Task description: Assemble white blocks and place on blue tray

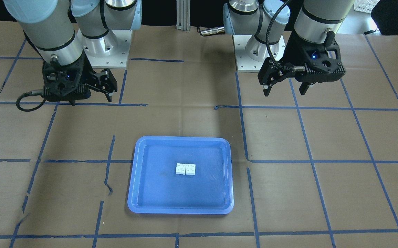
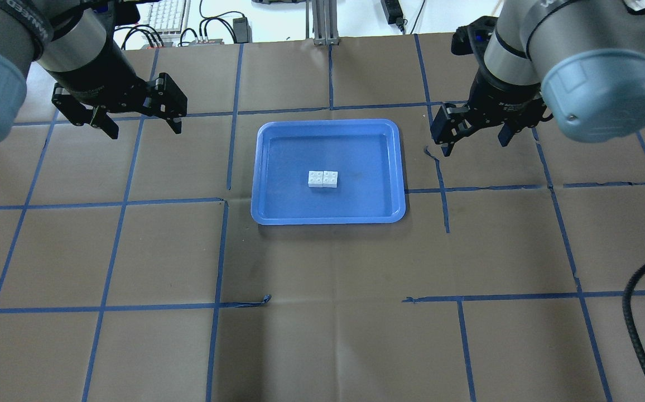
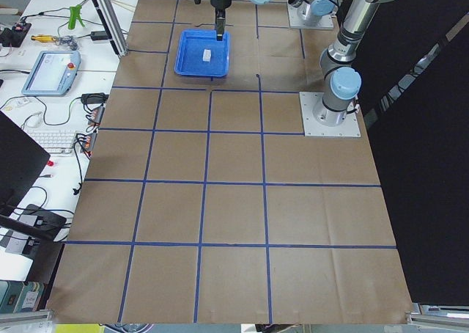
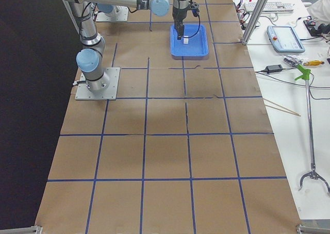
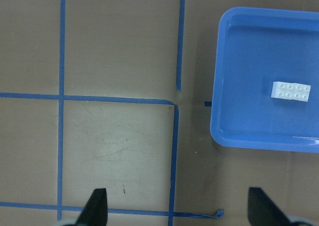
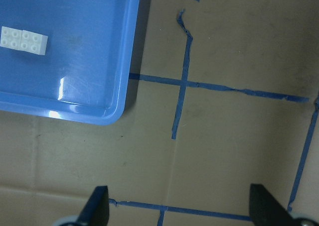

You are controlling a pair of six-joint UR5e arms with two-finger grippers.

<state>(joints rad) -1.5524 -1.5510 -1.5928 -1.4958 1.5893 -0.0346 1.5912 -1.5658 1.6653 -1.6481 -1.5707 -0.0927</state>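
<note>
The two white blocks sit side by side, touching, in the middle of the blue tray. They also show in the front view on the tray, in the left wrist view and in the right wrist view. My left gripper hangs open and empty above the table, well left of the tray. My right gripper hangs open and empty to the tray's right. In the front view the left gripper is at the right and the right gripper at the left.
The table is covered in brown paper with a grid of blue tape lines. The two arm bases stand at the robot's side of the table. A keyboard and cables lie beyond the far edge.
</note>
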